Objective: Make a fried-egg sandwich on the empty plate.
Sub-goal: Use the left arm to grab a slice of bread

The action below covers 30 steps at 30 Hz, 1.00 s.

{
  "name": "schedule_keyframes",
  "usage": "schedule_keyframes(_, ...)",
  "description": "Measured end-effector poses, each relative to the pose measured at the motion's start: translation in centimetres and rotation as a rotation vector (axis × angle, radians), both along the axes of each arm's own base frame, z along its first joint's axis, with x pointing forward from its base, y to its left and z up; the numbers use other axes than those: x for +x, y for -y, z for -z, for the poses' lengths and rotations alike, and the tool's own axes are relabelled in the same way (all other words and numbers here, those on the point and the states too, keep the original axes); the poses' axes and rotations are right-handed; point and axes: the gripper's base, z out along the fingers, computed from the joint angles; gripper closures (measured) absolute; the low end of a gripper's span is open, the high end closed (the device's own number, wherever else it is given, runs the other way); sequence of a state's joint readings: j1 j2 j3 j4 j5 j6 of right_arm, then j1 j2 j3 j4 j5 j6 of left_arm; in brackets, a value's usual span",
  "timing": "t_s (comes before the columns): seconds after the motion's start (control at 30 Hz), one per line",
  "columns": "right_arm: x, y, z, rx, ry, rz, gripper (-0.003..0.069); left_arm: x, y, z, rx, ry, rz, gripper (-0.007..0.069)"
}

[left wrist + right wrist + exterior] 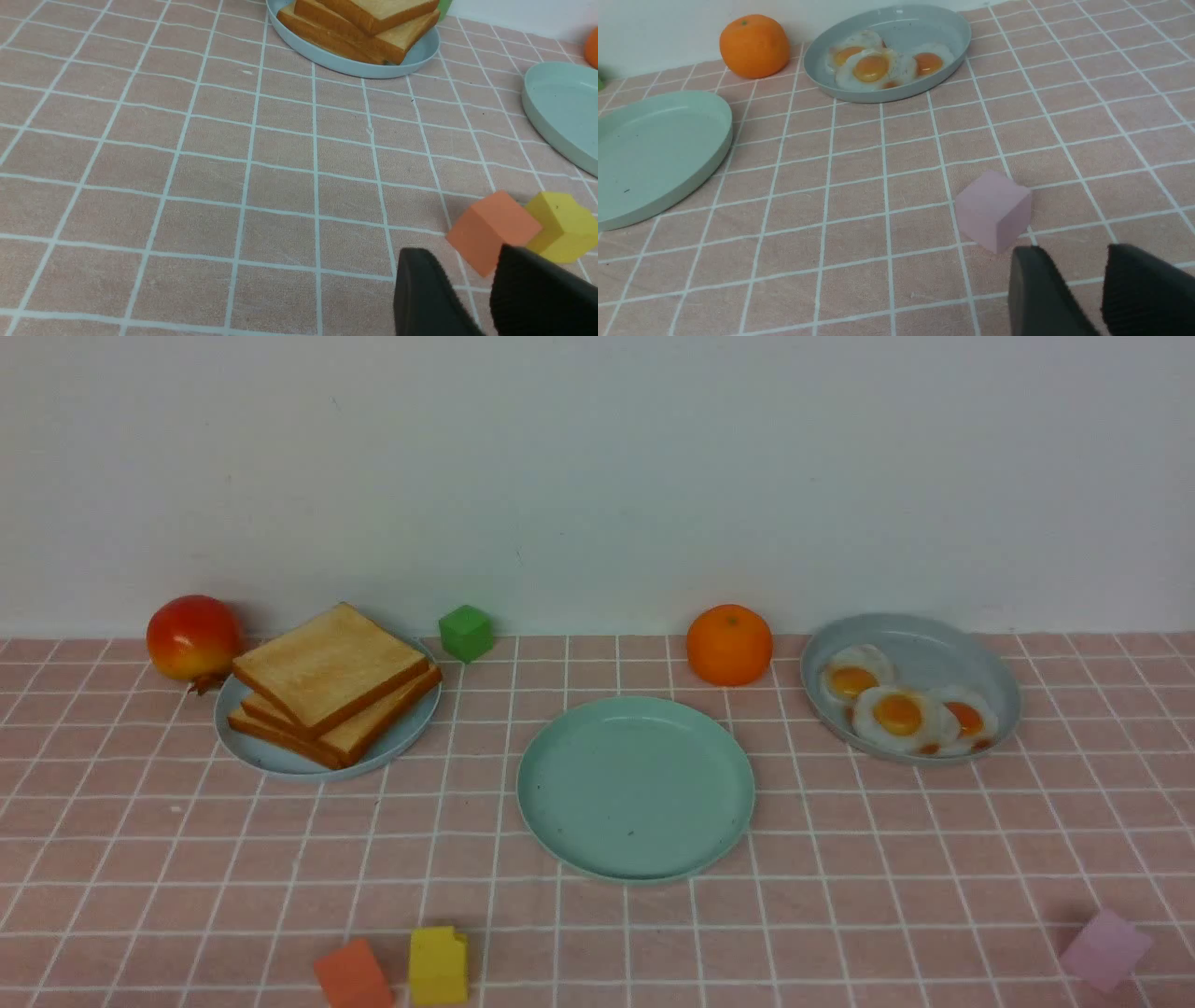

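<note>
We hold the left claw [462, 261] and right claw [1071, 256] low by the near edge of the table [840, 915], both narrowly parted, empty

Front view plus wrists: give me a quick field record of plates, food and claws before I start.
green plate: empty, centre
toast: stacked on blue plate, left
eggs: three in grey dish, right
left claw: open, empty, by orange block
right claw: open, empty, by pink block
sandwich: not started
</note>
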<state>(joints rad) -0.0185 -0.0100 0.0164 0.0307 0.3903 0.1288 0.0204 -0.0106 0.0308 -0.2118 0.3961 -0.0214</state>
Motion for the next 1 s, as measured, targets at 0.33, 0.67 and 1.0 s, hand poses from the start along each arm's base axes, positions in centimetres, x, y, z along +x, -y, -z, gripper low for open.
schedule_keyframes(0.33,0.0,0.0,0.0,0.000,0.000,0.000,0.0419,0.0,0.0,0.0,0.000,0.000,0.000,0.0386)
schedule_keyframes(0.67,0.0,0.0,0.0,0.000,0.000,0.000,0.0419,0.2,0.1,-0.8,-0.130,0.084,-0.029,0.0386)
schedule_keyframes(1.0,0.0,0.0,0.0,0.000,0.000,0.000,0.0419,0.5,-0.4,-3.3,-0.841,0.305,-0.167,0.0401)
